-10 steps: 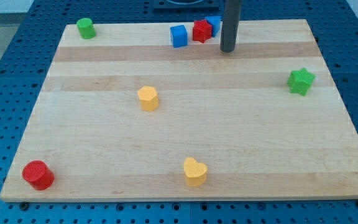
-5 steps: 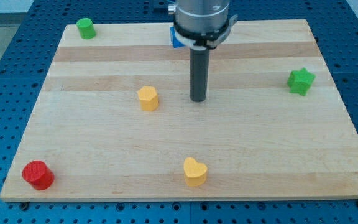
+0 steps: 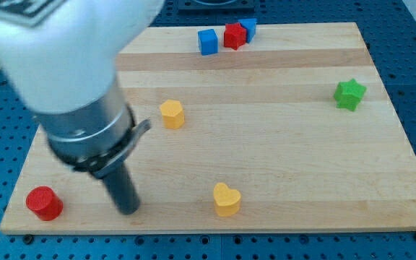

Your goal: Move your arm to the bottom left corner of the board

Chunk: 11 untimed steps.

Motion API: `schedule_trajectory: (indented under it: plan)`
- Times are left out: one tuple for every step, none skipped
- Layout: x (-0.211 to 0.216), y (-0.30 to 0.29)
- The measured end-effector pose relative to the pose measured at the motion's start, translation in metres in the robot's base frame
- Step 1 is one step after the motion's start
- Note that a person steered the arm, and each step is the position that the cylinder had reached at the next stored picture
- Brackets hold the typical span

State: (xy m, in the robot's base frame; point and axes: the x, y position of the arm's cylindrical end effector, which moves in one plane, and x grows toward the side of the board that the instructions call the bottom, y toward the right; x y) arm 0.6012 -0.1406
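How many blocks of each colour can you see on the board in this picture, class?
Red: 2, the red cylinder and the red block
Blue: 2, the blue cube and the blue block
Yellow: 2, the yellow block and the yellow heart
Green: 1, the green star
Total: 7

The arm (image 3: 71, 79) is blurred, cut off by the top edge, and hides the board's (image 3: 280, 159) top-left corner.
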Motion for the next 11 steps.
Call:
schedule_trajectory:
  plan:
    - [0.018, -0.028]
    - [0.017, -0.034]
    - [0.014, -0.048]
    - [0.002, -0.061]
    - [-0.008, -0.061]
    - [-0.027, -0.061]
    - [-0.051, -0.068]
    - [-0.056, -0.101]
    - [-0.057, -0.144]
    - [-0.059, -0.164]
    - [-0.051, -0.164]
